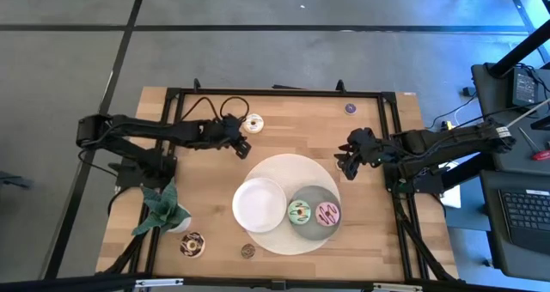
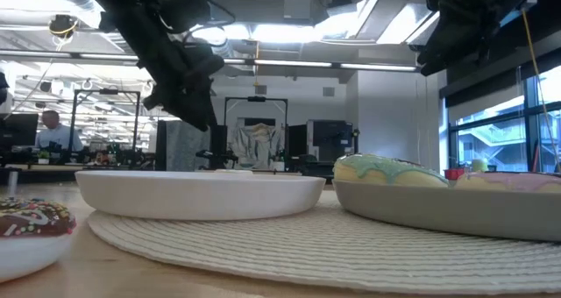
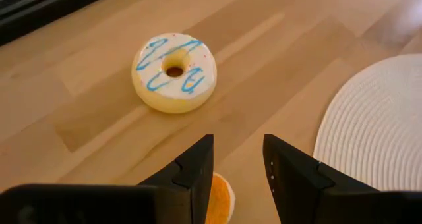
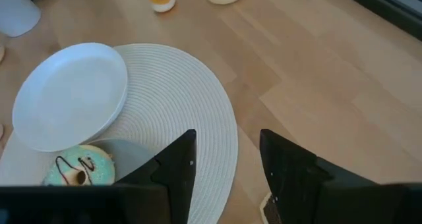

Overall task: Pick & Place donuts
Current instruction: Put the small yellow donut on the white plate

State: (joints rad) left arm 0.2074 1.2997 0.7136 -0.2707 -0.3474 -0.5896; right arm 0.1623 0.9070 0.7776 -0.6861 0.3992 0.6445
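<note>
My left gripper [image 3: 239, 159] is open and hovers over the wood near the table's far left. The white donut with blue drizzle [image 3: 174, 71] [image 1: 253, 123] lies flat just beyond its fingers. An orange mini [image 3: 221, 199] lies under them, partly hidden. My right gripper [image 4: 227, 151] [image 1: 347, 160] is open above the table, beside the placemat's right edge. The green donut [image 1: 299, 212] [image 4: 79, 169] and pink donut [image 1: 327, 213] lie on the grey plate [image 2: 438, 209]. The chocolate sprinkled donut [image 1: 192, 245] [image 2: 31, 219], a brown mini [image 1: 247, 251] and a purple mini [image 1: 351, 108] rest on the wood.
A round white woven placemat [image 1: 296, 167] carries the white plate [image 1: 259, 203] [image 4: 71, 95] and the grey plate. A green leafy plant [image 1: 163, 208] stands near the left edge. A black frame [image 1: 275, 92] runs around the table. Bare wood lies between the two grippers.
</note>
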